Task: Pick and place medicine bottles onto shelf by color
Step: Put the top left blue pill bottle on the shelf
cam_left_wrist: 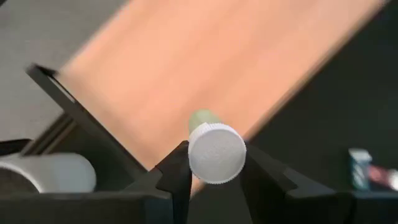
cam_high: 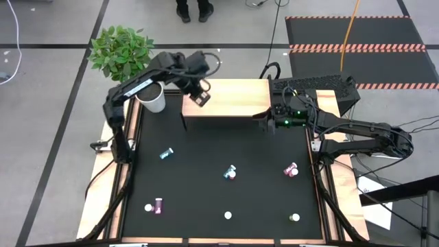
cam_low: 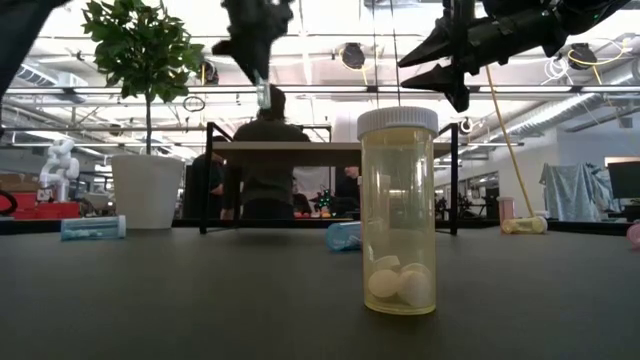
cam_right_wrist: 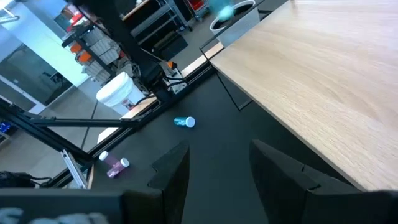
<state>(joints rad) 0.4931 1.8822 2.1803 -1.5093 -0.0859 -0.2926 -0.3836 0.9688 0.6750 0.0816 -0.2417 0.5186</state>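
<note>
My left gripper (cam_high: 200,96) hangs above the left front corner of the light wood shelf (cam_high: 230,96) and is shut on a pale green bottle (cam_left_wrist: 203,119) with a white cap. My right gripper (cam_high: 263,118) is open and empty, above the black table by the shelf's right front edge (cam_right_wrist: 323,81). A yellow bottle (cam_low: 399,215) stands upright on its base near the table's front. A teal bottle (cam_high: 166,154), a teal and a pink bottle together (cam_high: 230,172), and two more pink bottles (cam_high: 291,169) (cam_high: 157,206) lie on their sides. A pale green bottle (cam_high: 294,218) stands at the front right. My left gripper pinches the pale green bottle at its white cap end (cam_left_wrist: 216,152) between its two fingers (cam_left_wrist: 179,171). The fingers point down from above. The bottle is lifted clear, its body pointing down past the fingertips toward the shelf top.
A white plant pot (cam_high: 152,97) with a green plant (cam_high: 122,49) stands at the table's far left, close beside my left arm. A dark keyboard-like device (cam_high: 315,86) lies at the far right. A person stands beyond the table (cam_low: 268,150).
</note>
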